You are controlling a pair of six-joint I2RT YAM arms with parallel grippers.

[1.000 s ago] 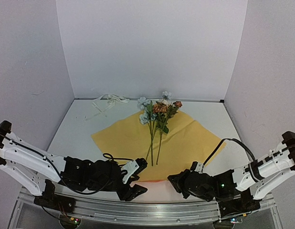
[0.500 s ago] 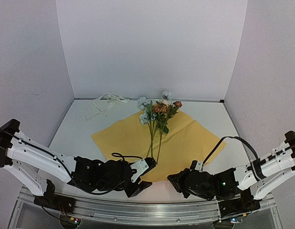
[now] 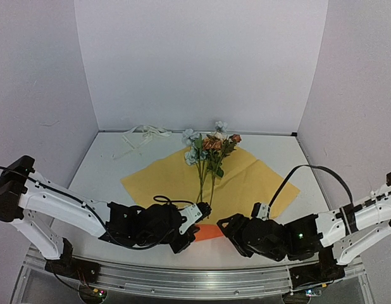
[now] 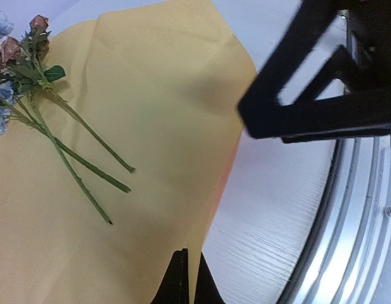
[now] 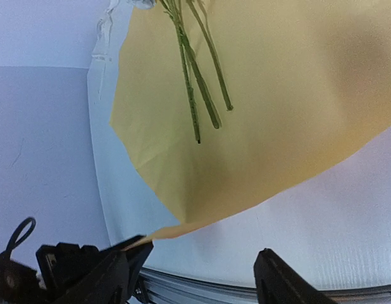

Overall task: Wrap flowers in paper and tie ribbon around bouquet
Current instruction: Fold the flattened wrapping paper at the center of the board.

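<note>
Early days tbh: left gripper [image 3: 197, 220] is pinching the near corner of the paper [image 3: 246, 183], right gripper [image 3: 224, 225] hangs open and empty. The flowers [image 3: 208, 158] lie unwrapped mid-sheet, the ribbon [image 3: 142, 134] untouched by the table's [image 3: 100, 171] far edge.

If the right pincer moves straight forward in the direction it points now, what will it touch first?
Most likely the near edge of the large yellow-and-orange paper sheet, just beyond a strip of white table. The right pincer is open; its height is unclear, so it might pass over that edge.

No readable text, label or number anywhere — none.
</note>
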